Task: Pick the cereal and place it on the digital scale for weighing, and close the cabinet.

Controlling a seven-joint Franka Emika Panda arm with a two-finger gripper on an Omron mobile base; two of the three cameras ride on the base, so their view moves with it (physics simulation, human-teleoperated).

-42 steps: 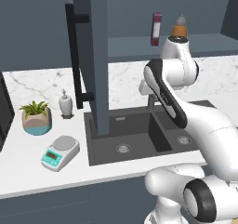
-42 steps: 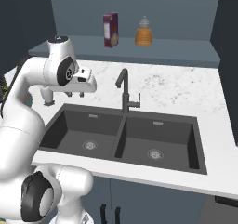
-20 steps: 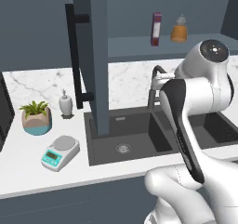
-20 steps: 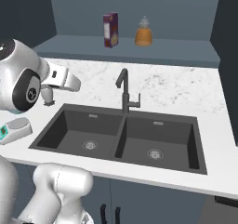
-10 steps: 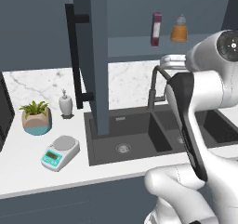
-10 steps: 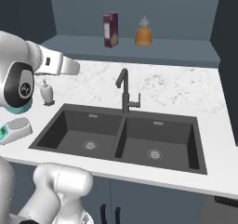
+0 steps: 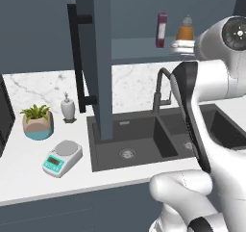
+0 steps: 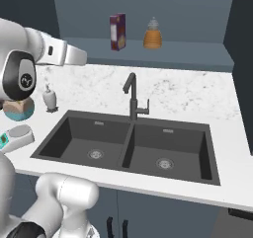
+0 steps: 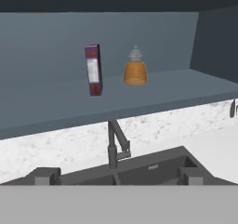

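Observation:
The cereal (image 9: 93, 69) is a small purple box that stands upright on the inner shelf of the cabinet (image 9: 153, 97), left of an orange bottle (image 9: 135, 69). It also appears as the cereal (image 7: 162, 30) and the cereal (image 8: 117, 32) in the base views. My gripper (image 9: 117, 175) is open, its fingertips (image 9: 44, 174) wide apart with nothing between them; it faces the shelf from well in front and is raised to about shelf height. The cabinet door (image 7: 93, 58) stands open, edge-on, with a black bar handle (image 7: 76, 58). The digital scale (image 7: 62, 157) lies on the counter left of the sink, bare.
A dark double sink (image 8: 128, 140) with a black faucet (image 8: 132, 96) lies below the shelf. A soap dispenser (image 7: 68, 108) and a plant pot (image 7: 37, 122) stand behind the scale. Another dark door (image 8: 242, 59) borders the right side.
The arm has risen and swung its hand up from over the counter to about shelf height. The jaws stayed open. The cereal, scale and door have not moved.

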